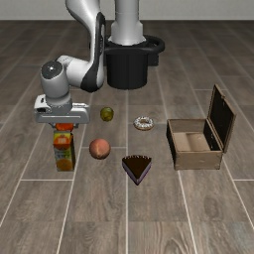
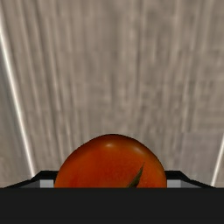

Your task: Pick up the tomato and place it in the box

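Holding: you're gripping tomato betw both fingers, gripper closed on it.
Box: lying well apart from hand, twd exterior view's right, past donut, lid up.

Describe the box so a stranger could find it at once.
From the robot's black base, look across the wooden floor to the exterior view's right. The box stands there, past the small ring: the only brown container, its hinged lid raised.

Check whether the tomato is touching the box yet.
Apart. The exterior view shows the tomato at the end effector on the exterior view's left, with open floor between it and the box.
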